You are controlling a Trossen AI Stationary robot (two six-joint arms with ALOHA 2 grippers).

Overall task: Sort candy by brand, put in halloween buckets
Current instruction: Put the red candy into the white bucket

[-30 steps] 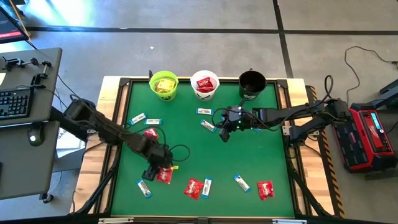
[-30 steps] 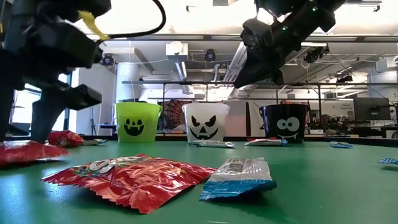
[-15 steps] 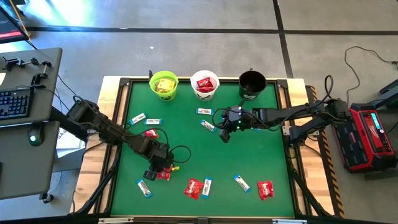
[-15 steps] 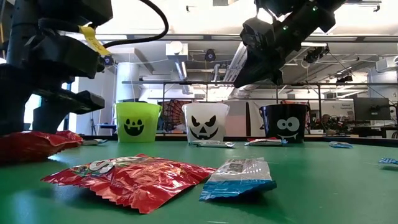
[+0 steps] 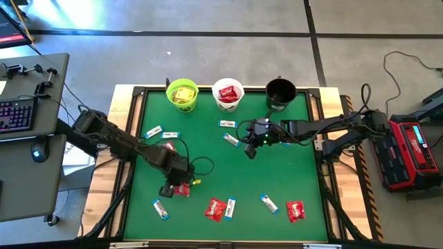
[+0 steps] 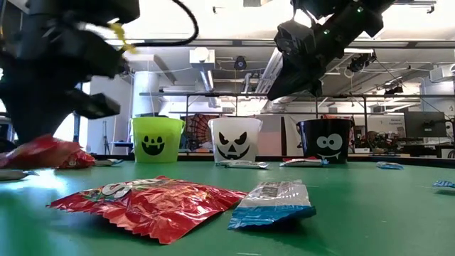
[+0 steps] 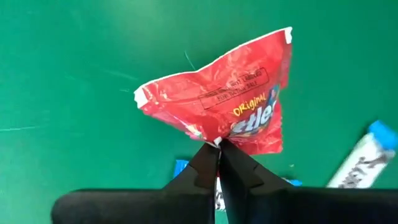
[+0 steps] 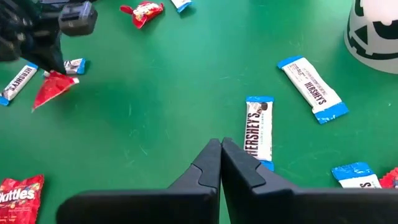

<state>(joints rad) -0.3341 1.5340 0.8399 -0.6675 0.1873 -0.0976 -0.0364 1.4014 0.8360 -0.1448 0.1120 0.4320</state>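
The left gripper has its two fingers pressed together on the lower edge of a red packet; the packet fans out beyond the fingertips, clear of the green mat. In the high view this gripper sits at lower left of centre, with the pinched packet beside it. In the low view the same packet appears at the left edge, below the blurred dark arm.

The right gripper has its fingers together and holds nothing. In the high view it sits right of centre. A blue-and-white bar lies on the mat just beyond its fingertips, with a second bar farther toward the upper right.

Three buckets stand in a row along the top edge of the mat in the high view: lime green bucket with yellow packets inside, white bucket with red packets inside, and black bucket, whose contents cannot be determined.

Loose candy lies along the lower part of the mat: a red packet, a bar, another bar, a red packet and a bar. Two more bars lie at upper left.
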